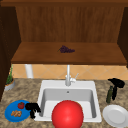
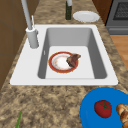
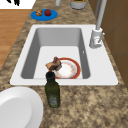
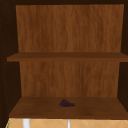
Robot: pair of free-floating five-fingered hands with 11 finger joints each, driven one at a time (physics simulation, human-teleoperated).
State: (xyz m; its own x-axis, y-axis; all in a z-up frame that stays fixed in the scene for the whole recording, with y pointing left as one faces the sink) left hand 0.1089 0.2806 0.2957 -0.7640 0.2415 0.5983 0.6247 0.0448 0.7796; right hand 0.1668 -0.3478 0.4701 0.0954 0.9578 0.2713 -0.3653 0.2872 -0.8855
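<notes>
Your left hand (image 1: 32, 108): fingers curled downward, holding nothing, at the blue plate (image 1: 12, 113) edge beside the tomato (image 1: 21, 105) | Your right hand (image 1: 116, 85): fingers hanging relaxed, just right of the olive bottle (image 1: 109, 95) on the counter (image 1: 27, 92)

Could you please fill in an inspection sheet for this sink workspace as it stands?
Surface: speckled stone counter around a white sink.
Job's things: blue plate left of the sink, carrying a tomato and a brown pastry; dark green bottle and white plate on the right.
Clutter: red-rimmed plate in the basin with a brown food piece on its edge; grapes on the lower shelf; a red ball-like shape in the front view.
Hands: left hand at the blue plate's right edge; right hand beside the bottle's top.
Cables: nothing seen.
Surroundings: faucet, potted plant, wooden shelves.
</notes>
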